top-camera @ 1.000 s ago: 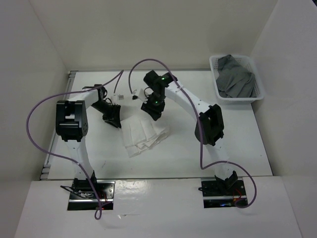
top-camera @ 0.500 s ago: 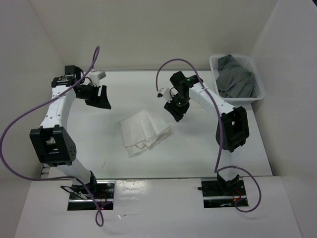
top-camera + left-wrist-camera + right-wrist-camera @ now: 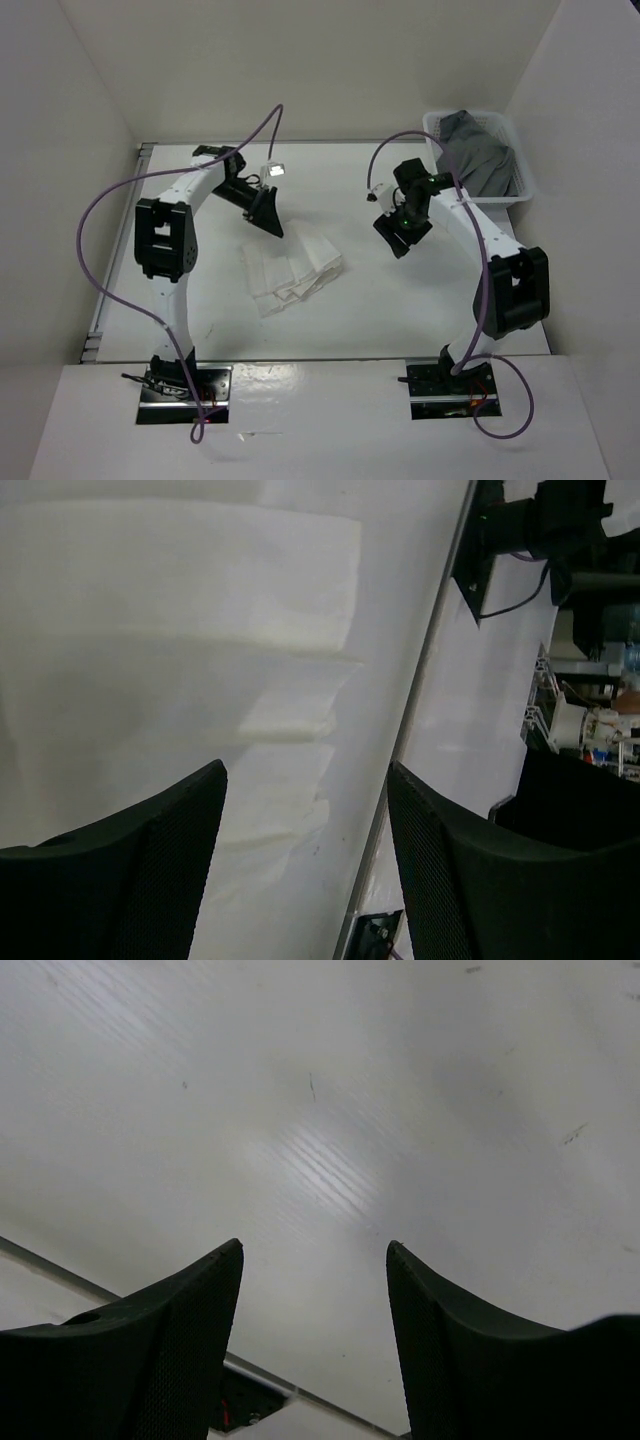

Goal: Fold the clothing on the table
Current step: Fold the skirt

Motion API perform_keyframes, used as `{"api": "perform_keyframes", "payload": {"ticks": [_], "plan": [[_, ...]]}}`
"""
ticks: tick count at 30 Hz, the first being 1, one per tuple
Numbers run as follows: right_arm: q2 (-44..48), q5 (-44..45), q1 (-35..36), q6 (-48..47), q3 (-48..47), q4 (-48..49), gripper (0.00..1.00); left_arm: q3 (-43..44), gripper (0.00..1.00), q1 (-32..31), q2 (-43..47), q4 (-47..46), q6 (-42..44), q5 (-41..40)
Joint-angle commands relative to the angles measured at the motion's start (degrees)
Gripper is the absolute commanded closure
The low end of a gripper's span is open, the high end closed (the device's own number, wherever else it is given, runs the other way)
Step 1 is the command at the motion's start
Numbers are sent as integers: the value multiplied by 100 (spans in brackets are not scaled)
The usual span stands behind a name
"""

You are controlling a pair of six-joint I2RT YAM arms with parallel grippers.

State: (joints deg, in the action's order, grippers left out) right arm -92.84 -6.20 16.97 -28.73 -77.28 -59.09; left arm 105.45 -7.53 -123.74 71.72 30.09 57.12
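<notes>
The clothing (image 3: pixel 292 268) lies as a folded white packet near the middle of the surface (image 3: pixel 400 320), its layered edges stepped, with nothing holding it. A second ago both sets of fingers were bunched at its far edge. Since then they have let go and pulled off.

The left fingers (image 3: pixel 268 222) swung out far to the left and have come back. They now hover well above the clothing's far edge, spread wide and empty, and the left wrist view shows the stacked layers below them. The right fingers (image 3: pixel 397 240) have drifted to the right of the clothing, well apart from it. They too are spread wide over bare surface and hold nothing.

This looks like a fold just laid and released, and the left arm may be lining up for another fold or a tidy.

Left of the clothing, a metal rail (image 3: pixel 92 340) runs along the surface's edge. Beyond the clothing to the right, a white basket (image 3: pixel 480 200) holds a dark grey garment (image 3: pixel 480 155). Plain white walls close in the left, right and far sides.
</notes>
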Motion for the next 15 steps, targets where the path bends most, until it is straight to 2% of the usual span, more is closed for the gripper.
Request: {"api": "perform_keyframes", "payload": {"ticks": [1,4,10,15], "plan": [[433,145,-238,184,247,258,35,222,28,-284,-263,281,515,686],[547,66,-518,236,300,258,34,-32,28,-415,-685,281,813,739],[547,4,-572,236,485,310,34,-411,28,-354,-1879,281,1122,941],[495,4,-572,236,600,372,34,-664,28,-354,-2259,281,1175,941]]}}
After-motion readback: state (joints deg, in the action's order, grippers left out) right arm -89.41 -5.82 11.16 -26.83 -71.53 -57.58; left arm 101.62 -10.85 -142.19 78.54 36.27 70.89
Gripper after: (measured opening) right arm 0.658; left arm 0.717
